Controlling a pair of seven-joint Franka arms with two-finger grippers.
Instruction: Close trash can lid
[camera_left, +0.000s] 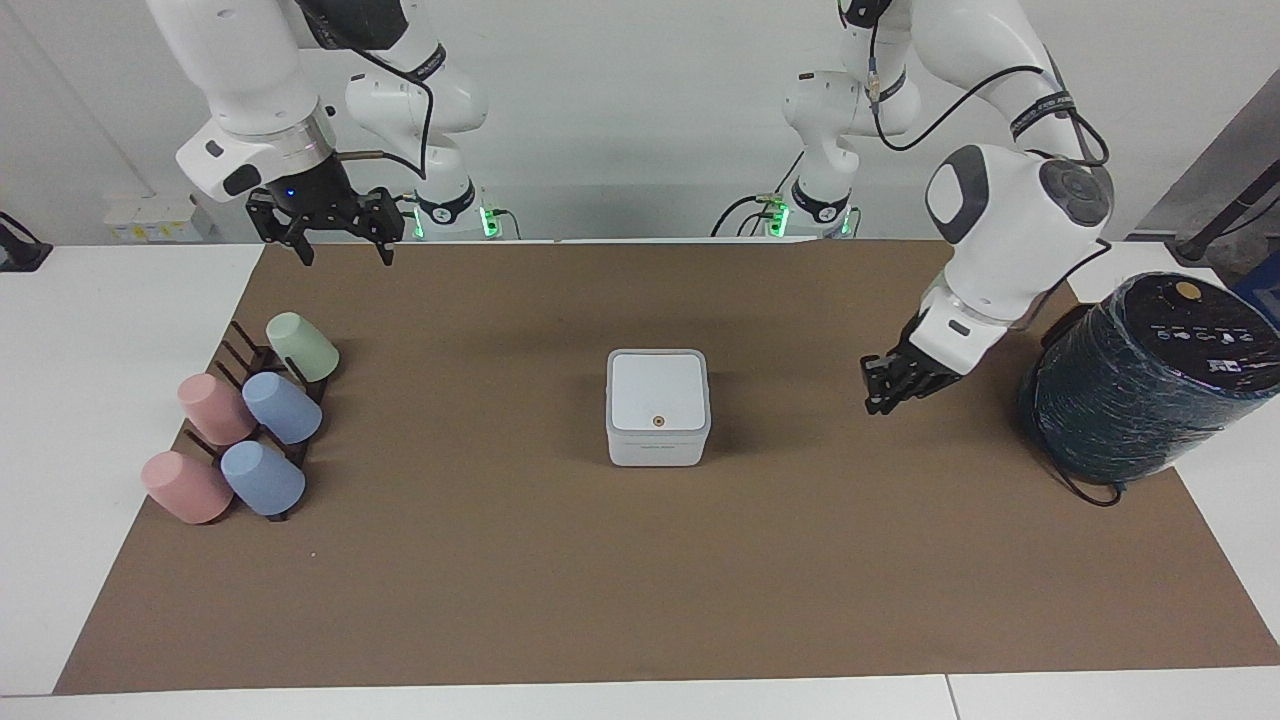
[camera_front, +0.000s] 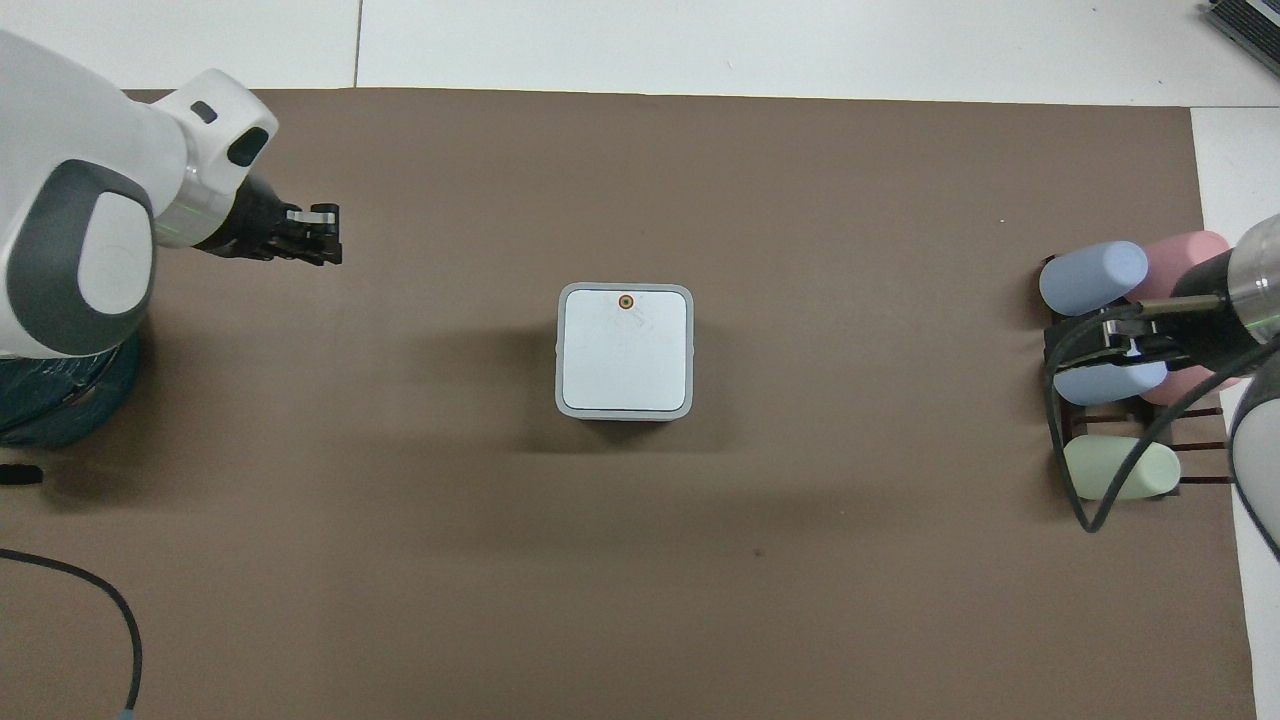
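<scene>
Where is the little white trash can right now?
The trash can sits in the middle of the brown mat, lid shut, between the cup rack and the big dark cylinder, with no hand touching it.

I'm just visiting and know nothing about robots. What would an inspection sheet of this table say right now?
Surface: brown mat on a white table.
Job's things: trash can mid-mat, lid flat and shut.
Clutter: five pastel cups on a dark rack, right arm's end; film-wrapped dark cylinder, left arm's end.
Grippers: left gripper slightly open, over bare mat beside the cylinder; right gripper open, waiting over the mat's edge.
Cables: black cable by the cylinder.
Surroundings: plain pale wall.
</scene>
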